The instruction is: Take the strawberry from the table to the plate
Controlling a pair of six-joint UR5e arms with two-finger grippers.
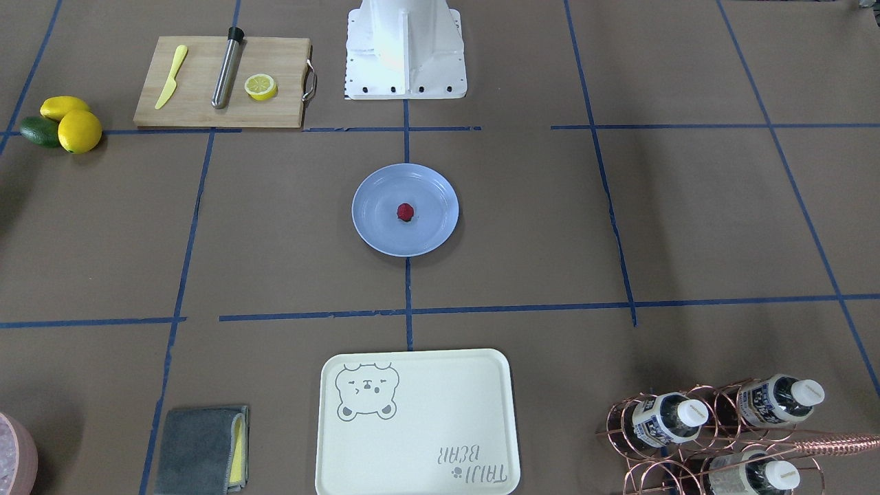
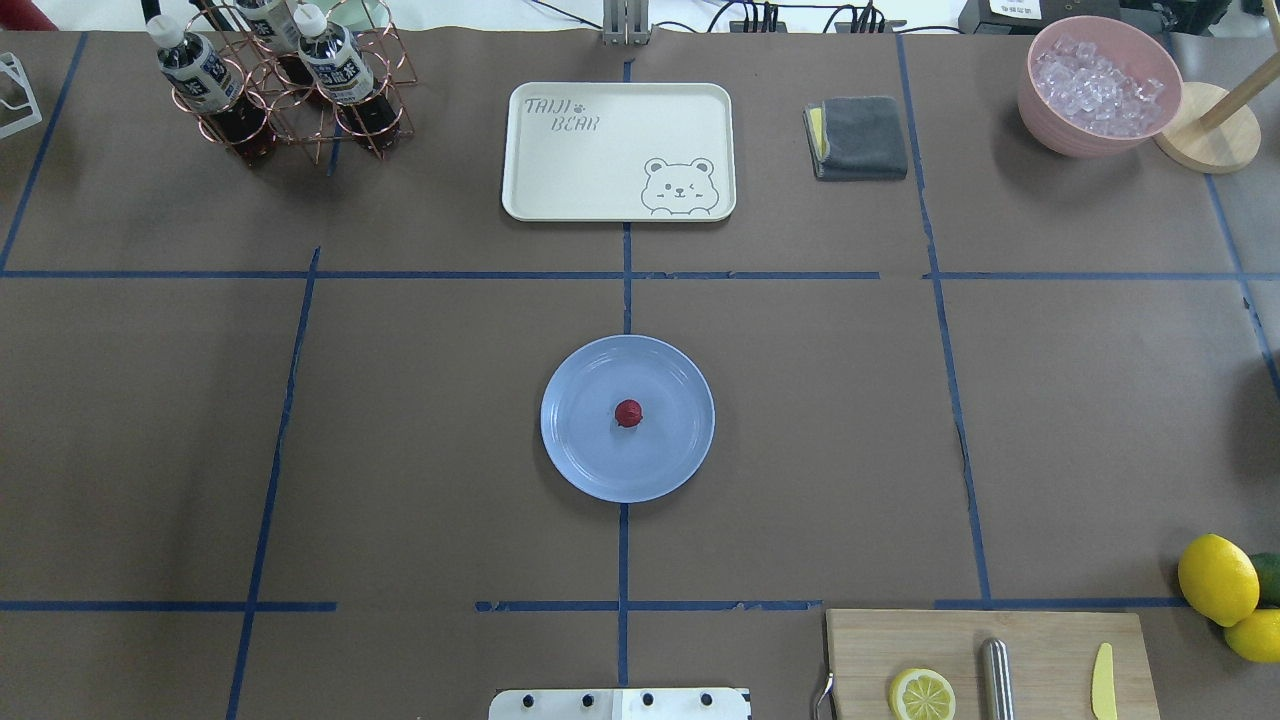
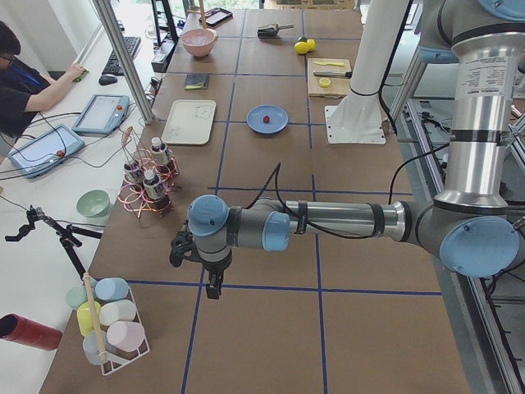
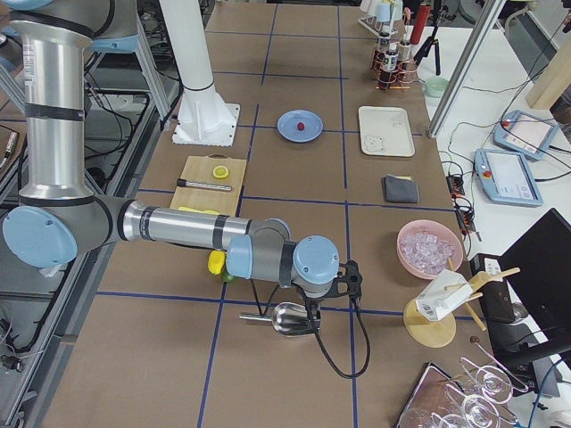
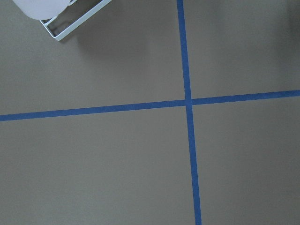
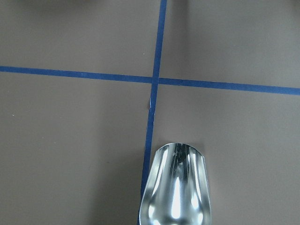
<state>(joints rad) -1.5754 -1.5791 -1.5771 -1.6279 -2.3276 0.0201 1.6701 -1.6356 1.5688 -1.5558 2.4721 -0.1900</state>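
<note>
The small dark-red strawberry point(image 1: 405, 212) point(image 2: 628, 412) lies at the middle of the round light-blue plate point(image 1: 375, 230) point(image 2: 580, 455), which sits in the centre of the brown-paper table point(image 2: 420, 430). No arm shows in the overhead or front views. My left gripper point(image 3: 214, 287) hangs over bare table far from the plate, seen only from the side. At the opposite end of the table, my right gripper point(image 4: 312, 309) hangs well above a metal scoop point(image 4: 290, 318). I cannot tell whether either gripper is open or shut. The wrist views show no fingers.
A cutting board point(image 2: 1040, 640) holds a lemon half point(image 2: 922, 694), a metal rod and a yellow knife. Lemons point(image 2: 1218, 578), a cream bear tray point(image 2: 618, 150), a grey cloth point(image 2: 858, 137), a bottle rack point(image 2: 280, 85) and an ice bowl point(image 2: 1098, 85) ring the table. A person point(image 3: 20, 78) sits at the side desk.
</note>
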